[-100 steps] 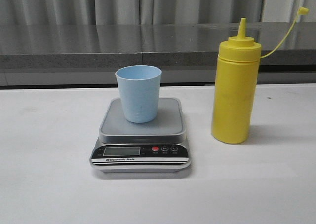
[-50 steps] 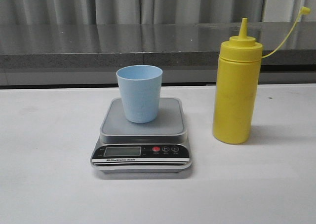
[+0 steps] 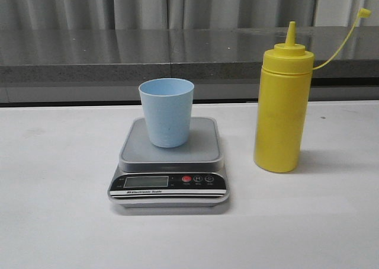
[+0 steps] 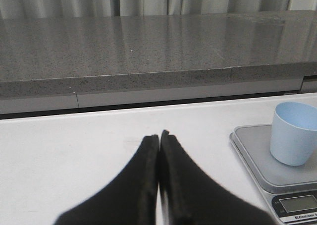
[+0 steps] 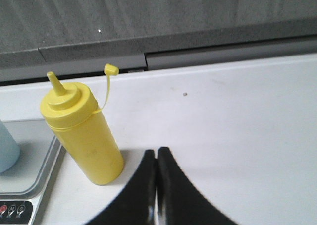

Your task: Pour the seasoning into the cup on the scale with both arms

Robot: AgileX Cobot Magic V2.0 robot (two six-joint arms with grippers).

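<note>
The pale blue cup (image 3: 166, 112) stands upright on the silver-grey scale (image 3: 169, 168) in the front view. To its right on the white table stands the yellow seasoning bottle (image 3: 282, 103), its cap off and hanging on a thin tether (image 3: 363, 12). Neither gripper shows in the front view. In the left wrist view my left gripper (image 4: 159, 136) is shut on nothing, over bare table beside the scale (image 4: 260, 163) and cup (image 4: 294, 133). In the right wrist view my right gripper (image 5: 157, 151) is shut and empty, close beside the seasoning bottle (image 5: 83, 130) without touching it.
A grey stone ledge (image 3: 130, 55) with curtains behind it runs along the table's far edge. The scale's black front panel (image 3: 169, 183) with its display and red button faces the near side.
</note>
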